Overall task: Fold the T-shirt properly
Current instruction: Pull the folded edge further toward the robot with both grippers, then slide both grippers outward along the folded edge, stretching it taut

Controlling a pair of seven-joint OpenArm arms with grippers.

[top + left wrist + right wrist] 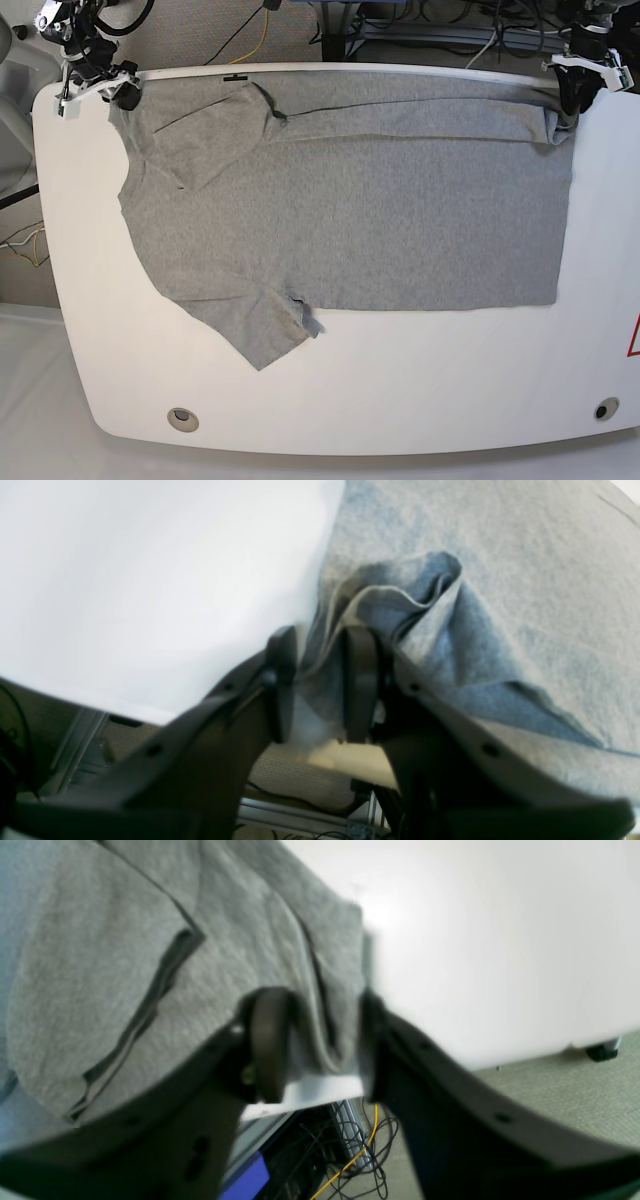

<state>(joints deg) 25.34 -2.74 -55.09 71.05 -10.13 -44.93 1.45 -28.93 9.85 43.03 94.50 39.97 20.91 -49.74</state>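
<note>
Across most of the white table (330,400) lies the grey T-shirt (350,220), its far long edge folded over in a band and one sleeve turned inward. Both grippers sit at that far edge: the left gripper (315,680) and the right gripper (315,1040) each have jaws parted, with bunched cloth loose between them. Cables (360,1140) hang under the table.

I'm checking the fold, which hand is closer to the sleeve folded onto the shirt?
Right. The right hand is at the table's far corner just beside the folded sleeve; the left hand is at the opposite far corner, by the T-shirt hem.
</note>
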